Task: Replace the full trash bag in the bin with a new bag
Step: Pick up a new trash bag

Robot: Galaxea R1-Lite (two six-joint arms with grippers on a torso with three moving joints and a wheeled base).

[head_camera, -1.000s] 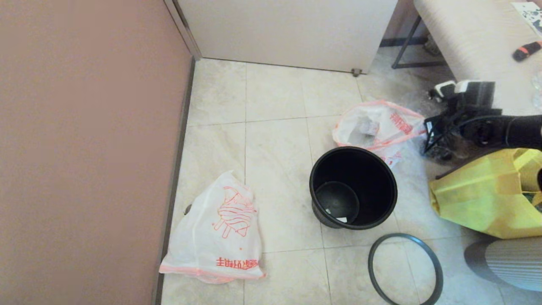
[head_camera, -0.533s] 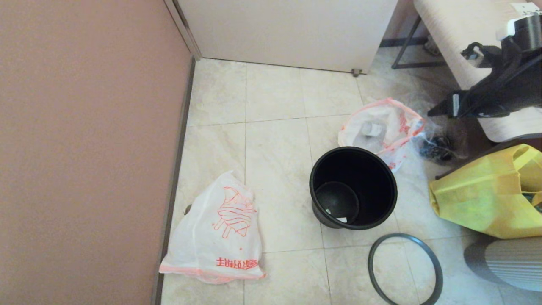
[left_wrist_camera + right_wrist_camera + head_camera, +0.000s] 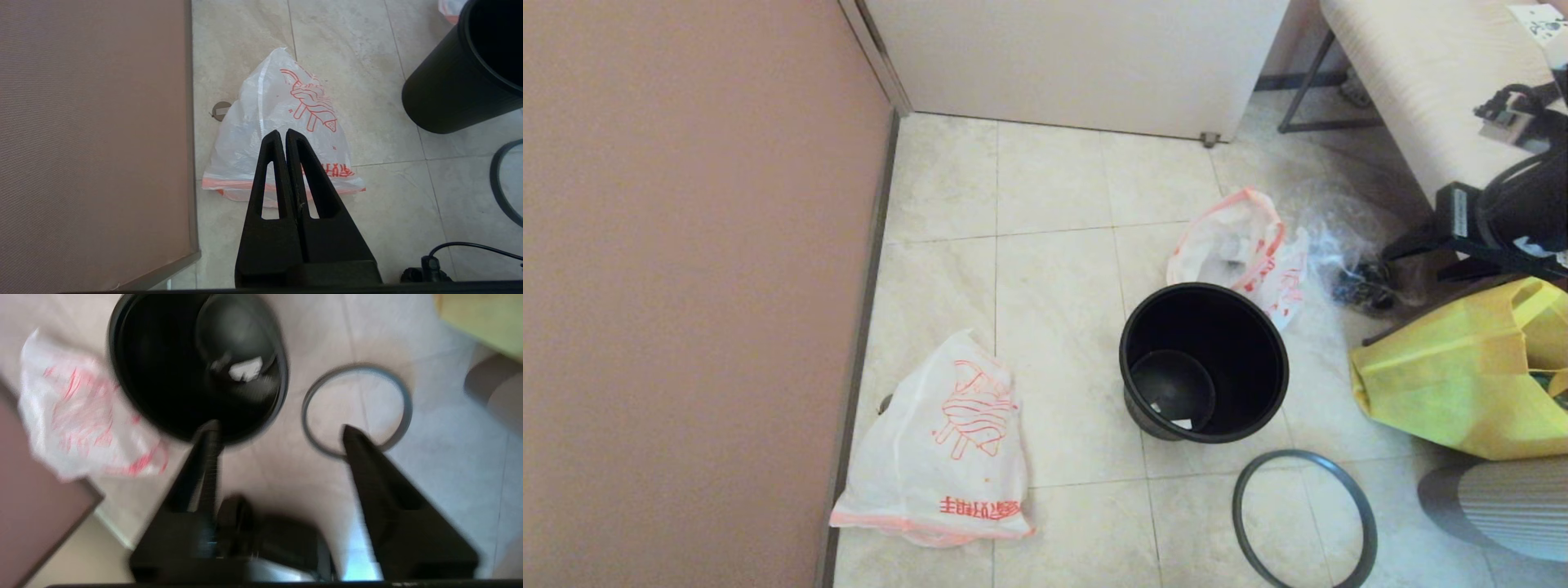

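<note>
so the right end effector point(image 3: 278, 433) has let go and swung up away from the bulging white bottle-filled bag point(image 3: 1241, 249), now slumped behind the small round black plastic bin point(image 3: 1205, 359), jaws apart and empty; next up, I reckon, is grabbing the limp white printed bag point(image 3: 943, 445) by the wall, while the left end effector point(image 3: 282, 134) sits pinched shut above it

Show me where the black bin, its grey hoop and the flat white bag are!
bin point(image 3: 1262, 327), head view, on the far inner wall.
grey hoop point(image 3: 1241, 523), head view, on the band's left side.
flat white bag point(image 3: 915, 465), head view, on the plain plastic left of the print.
</note>
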